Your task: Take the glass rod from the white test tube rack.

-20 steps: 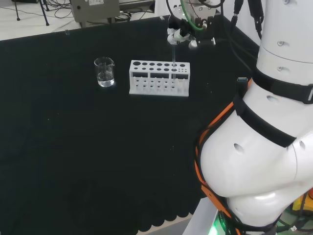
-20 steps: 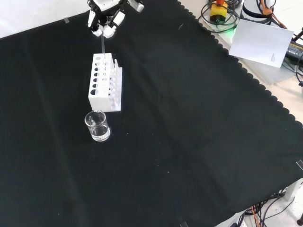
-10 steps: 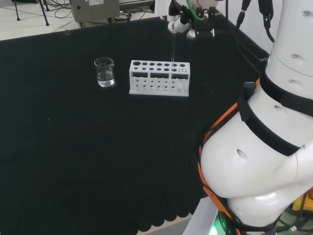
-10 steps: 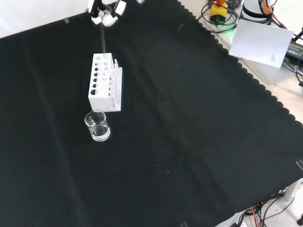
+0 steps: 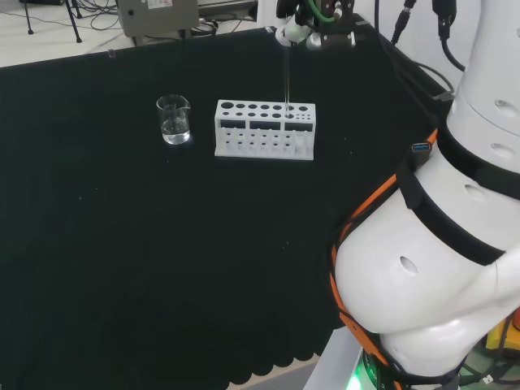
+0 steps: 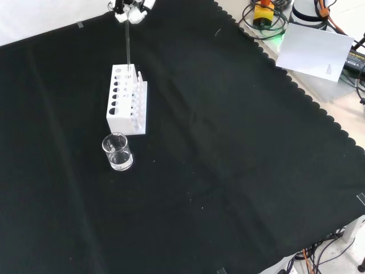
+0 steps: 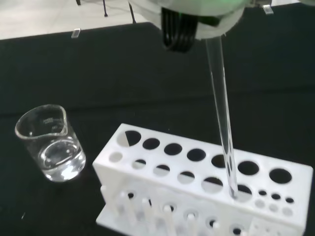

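Black cloth (image 6: 228,171) covers the bench. Going near to far in the front view: a small glass beaker (image 6: 117,152) with a little clear liquid in the bottom stands closest, well in from the cloth's near edge, towards its left side. Just behind it is the white test tube rack (image 6: 126,98), long axis running away from the camera, close to the beaker but not touching.

Glass rod (image 6: 128,48) stands near-upright over the rack's far end. Wrist view has its lower tip (image 7: 232,189) down at one of the larger holes near the end with the small holes; can't tell whether the tip is inside the hole or just above the rim. Most of the rod's length is above the rack.

Hand (image 6: 132,11) is at the far edge of the cloth, above the rack, fingertips bunched together on the rod's top end, pinching it. In the head view the hand (image 5: 296,31) is directly above the right end of the rack (image 5: 264,128), with the beaker (image 5: 174,119) off to the rack's left.
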Robot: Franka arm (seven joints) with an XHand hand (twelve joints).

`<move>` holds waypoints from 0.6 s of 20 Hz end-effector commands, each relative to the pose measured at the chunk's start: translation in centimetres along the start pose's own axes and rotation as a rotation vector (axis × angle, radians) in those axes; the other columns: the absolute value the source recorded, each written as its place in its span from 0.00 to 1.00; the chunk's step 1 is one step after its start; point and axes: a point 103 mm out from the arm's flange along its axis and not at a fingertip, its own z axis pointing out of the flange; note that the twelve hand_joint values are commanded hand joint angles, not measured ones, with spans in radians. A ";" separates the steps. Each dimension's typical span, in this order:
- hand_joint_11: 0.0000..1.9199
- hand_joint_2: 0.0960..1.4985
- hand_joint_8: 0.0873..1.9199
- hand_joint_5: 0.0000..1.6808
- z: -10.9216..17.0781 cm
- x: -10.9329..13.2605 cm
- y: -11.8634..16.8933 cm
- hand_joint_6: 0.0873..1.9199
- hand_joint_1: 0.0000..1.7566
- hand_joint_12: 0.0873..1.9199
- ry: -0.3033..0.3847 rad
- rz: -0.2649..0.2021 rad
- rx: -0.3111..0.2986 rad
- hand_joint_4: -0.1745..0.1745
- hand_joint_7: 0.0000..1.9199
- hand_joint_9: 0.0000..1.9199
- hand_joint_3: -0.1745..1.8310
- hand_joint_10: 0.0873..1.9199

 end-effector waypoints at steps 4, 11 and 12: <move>0.87 0.49 0.50 0.71 -4.0 -0.1 -2.4 0.20 0.75 0.27 -0.012 0.028 -0.007 0.00 0.63 0.92 0.34 0.22; 0.88 0.50 0.50 0.72 -4.9 0.7 -2.5 0.18 0.75 0.27 -0.009 0.017 -0.040 0.00 0.63 0.93 0.32 0.20; 0.88 0.50 0.50 0.72 -4.9 0.8 -2.4 0.18 0.75 0.27 -0.009 0.017 -0.040 0.00 0.63 0.93 0.32 0.20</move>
